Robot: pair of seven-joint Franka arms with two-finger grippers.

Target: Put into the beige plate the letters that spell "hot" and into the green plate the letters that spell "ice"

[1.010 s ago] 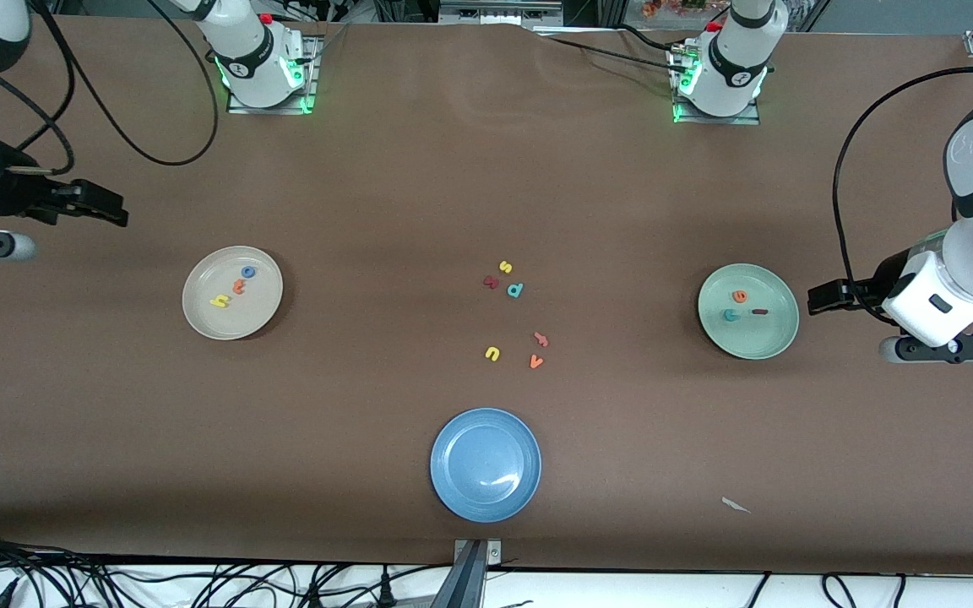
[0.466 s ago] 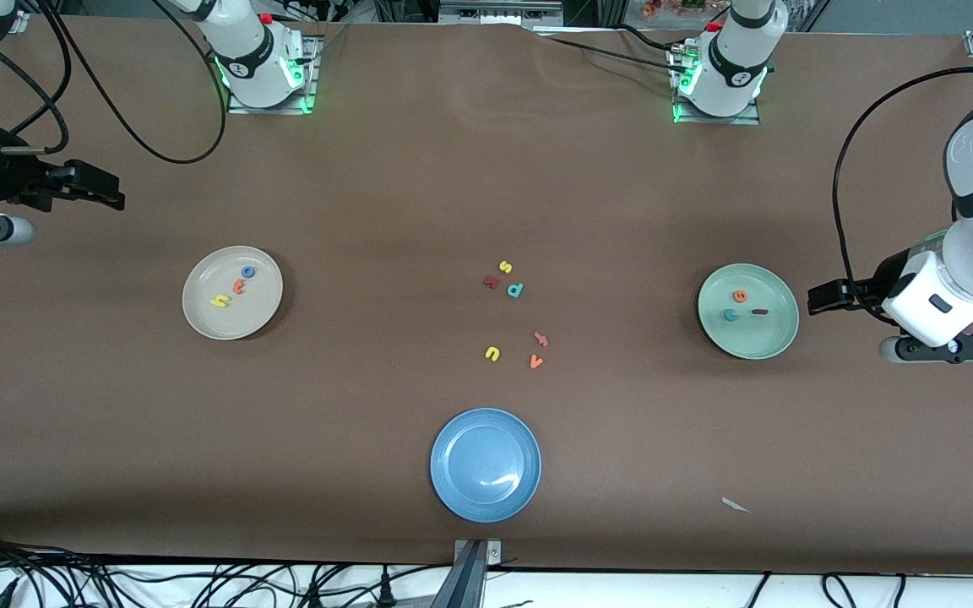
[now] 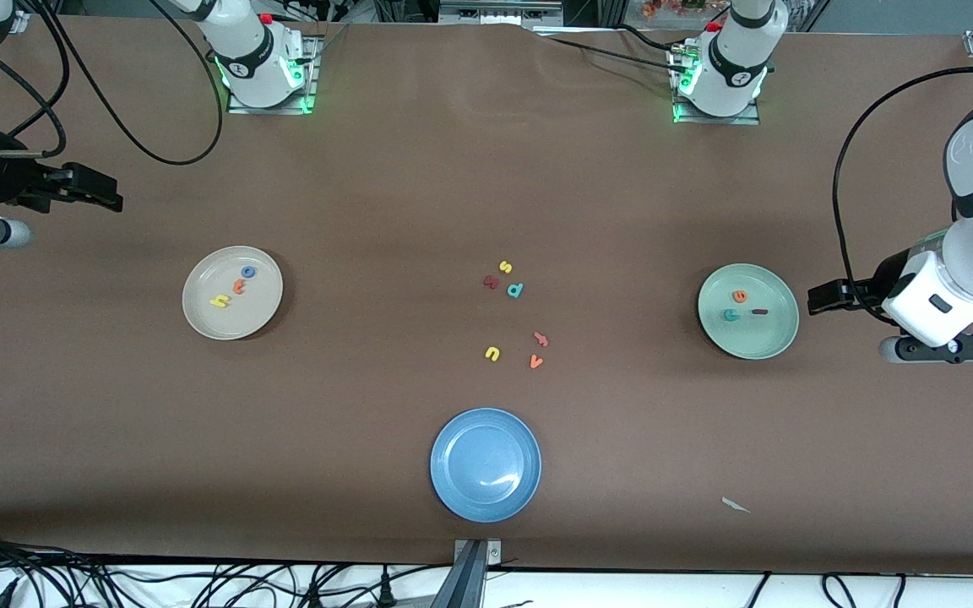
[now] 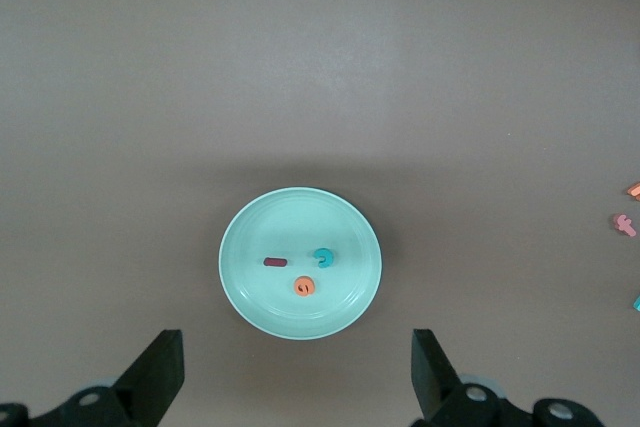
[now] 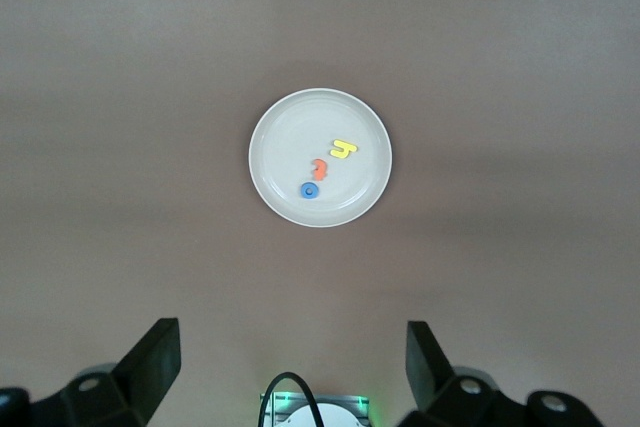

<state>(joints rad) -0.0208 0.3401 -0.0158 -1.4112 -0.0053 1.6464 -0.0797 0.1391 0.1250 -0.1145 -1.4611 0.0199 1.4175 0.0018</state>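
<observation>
The beige plate [image 3: 225, 325] [image 5: 300, 122] holds the yellow h [image 3: 219, 301], the orange t [image 3: 239, 286] and the blue o [image 3: 248, 272]. In the green plate [image 3: 757, 342] [image 4: 300, 217] lie the orange e [image 3: 739, 296], the teal c [image 3: 731, 315] and the dark red i [image 3: 759, 312]. My right gripper [image 3: 111, 192] [image 5: 290, 372] hangs open and empty, high over the table beside the beige plate, toward the right arm's end. My left gripper [image 3: 820, 298] [image 4: 297, 387] is open and empty too, up beside the green plate at the left arm's end.
Between the two plates lie loose letters: yellow s [image 3: 505, 267], dark red k [image 3: 491, 282], teal p [image 3: 515, 290], a pinkish letter [image 3: 540, 339], yellow u [image 3: 492, 354], orange v [image 3: 536, 361]. A blue plate [image 3: 461, 498] sits nearer the front camera. A paper scrap [image 3: 736, 505] lies by the front edge.
My right gripper has drawn back a little from the beige plate toward its own end of the table. The left arm and all letters have stayed put.
</observation>
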